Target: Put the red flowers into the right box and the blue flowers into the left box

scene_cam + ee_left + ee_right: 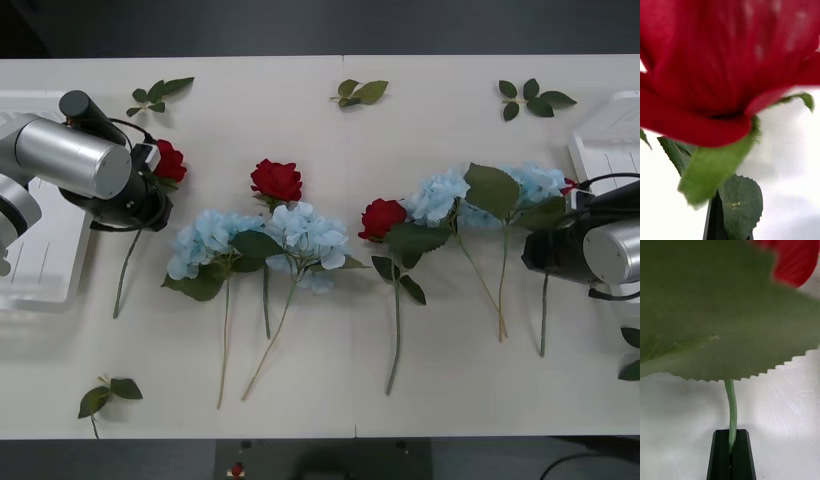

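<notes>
My left gripper (152, 180) is shut on the stem just under a red rose (168, 160) at the table's left; in the left wrist view that bloom (726, 63) looms over the black fingers (713, 221), half hidden by its leaves. My right gripper (548, 242) is shut on a thin green stem (732, 408) below a broad leaf, with a red bloom (797, 258) beyond it. Two more red flowers (277, 180) (382, 218) and several blue flowers (305, 235) lie across the middle. The left box (40, 275) sits under my left arm. The right box (610, 140) is at the right edge.
Loose green leaf sprigs lie at the back (160, 93) (362, 92) (532, 98), near the front left (105, 395) and at the right edge (632, 352). Stems of the lying flowers point toward the table's front edge.
</notes>
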You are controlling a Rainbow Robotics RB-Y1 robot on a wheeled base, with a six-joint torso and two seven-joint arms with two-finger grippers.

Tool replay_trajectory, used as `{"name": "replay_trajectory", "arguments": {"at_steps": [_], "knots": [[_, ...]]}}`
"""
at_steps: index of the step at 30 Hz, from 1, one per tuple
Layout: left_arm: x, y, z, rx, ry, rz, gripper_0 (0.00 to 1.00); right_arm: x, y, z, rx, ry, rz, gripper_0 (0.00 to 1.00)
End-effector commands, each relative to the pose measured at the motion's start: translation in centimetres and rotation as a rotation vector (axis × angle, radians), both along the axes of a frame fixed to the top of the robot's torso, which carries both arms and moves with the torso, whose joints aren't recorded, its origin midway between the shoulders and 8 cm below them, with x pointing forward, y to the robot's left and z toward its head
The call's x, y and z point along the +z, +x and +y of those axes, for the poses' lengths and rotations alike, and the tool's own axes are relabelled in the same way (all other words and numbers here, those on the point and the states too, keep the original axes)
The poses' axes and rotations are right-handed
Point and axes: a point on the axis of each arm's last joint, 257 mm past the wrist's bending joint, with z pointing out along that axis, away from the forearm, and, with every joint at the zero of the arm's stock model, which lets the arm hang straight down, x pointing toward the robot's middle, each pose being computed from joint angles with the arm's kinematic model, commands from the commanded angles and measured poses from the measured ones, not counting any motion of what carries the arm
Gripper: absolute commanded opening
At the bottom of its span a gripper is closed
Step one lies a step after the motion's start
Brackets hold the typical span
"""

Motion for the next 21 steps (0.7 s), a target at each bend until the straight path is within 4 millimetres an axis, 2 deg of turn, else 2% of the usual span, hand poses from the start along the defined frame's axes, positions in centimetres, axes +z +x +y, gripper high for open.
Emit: {"name": "replay_trajectory", "arguments": {"at_steps": [1,6,12,16,19,21], "knots": [[6.4,2.6,-0.9,-0.080,-0.006,-0.105,0.00,2.1,1.8,0.0,-0.039,0.024,-0.045,0.00],[9.0,1.9,-1.9,-0.136,-0.071,-0.091,0.00,4.6,3.0,-1.1,-0.043,0.031,-0.076,0.00],[12.2,0.9,-3.5,-0.246,-0.177,-0.073,0.00,10.3,3.3,-3.1,-0.033,0.057,-0.071,0.00],[14.1,-0.6,-5.6,-0.339,-0.297,-0.062,0.00,14.6,3.0,-4.9,-0.012,0.030,-0.064,0.00],[15.3,-1.6,-6.9,-0.404,-0.372,-0.066,0.00,16.9,2.8,-6.1,0.028,-0.017,-0.068,0.00],[16.3,-2.5,-8.1,-0.464,-0.424,-0.063,0.00,18.5,2.6,-7.9,0.075,-0.094,-0.073,0.00]]}}
